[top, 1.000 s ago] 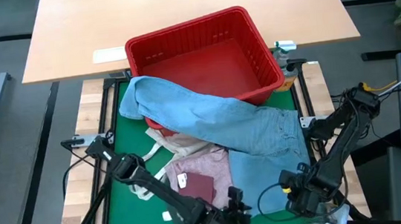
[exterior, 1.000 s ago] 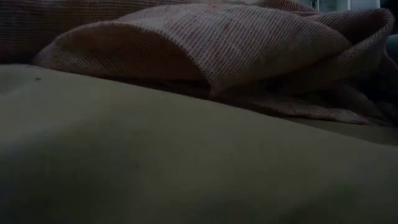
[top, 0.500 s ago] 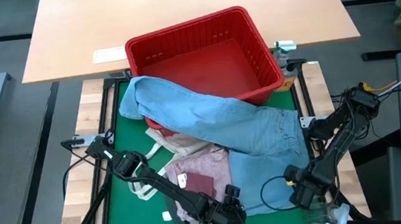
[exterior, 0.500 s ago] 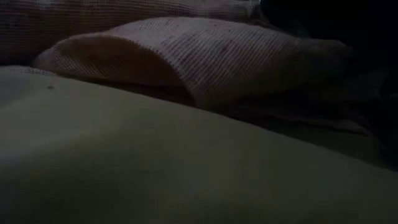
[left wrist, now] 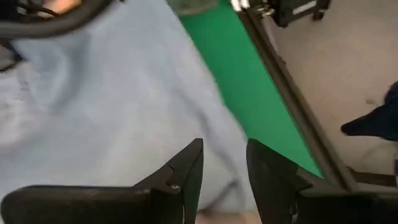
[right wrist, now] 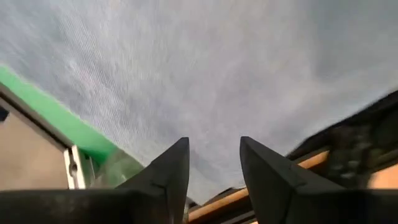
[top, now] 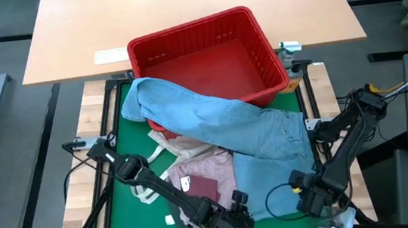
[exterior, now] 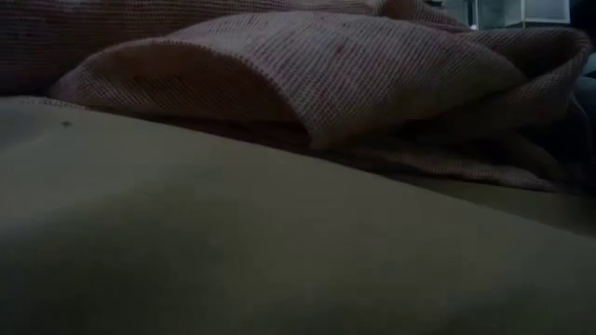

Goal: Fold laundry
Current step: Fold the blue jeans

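Light blue denim jeans trail from the red basket toward the near right, and their flat near end lies on the green mat. A mottled pink top lies beside them with a dark red piece on it. My left gripper hovers open at the jeans' near left edge. At their near right corner, my right gripper is open and pointing steeply down. Neither has anything between its fingers.
The red basket stands at the mat's far edge. A white tote bag lies left of the pink top. On the bare green mat at the near left lies a small white piece. Dull olive cloth fills the low view's foreground.
Both grippers have shifted a little over the jeans' near end and come back to about where they were, their wrists tipping slightly. Both stay open. A shadow passed over the pink top in the low view and cleared. The laundry lies as before.
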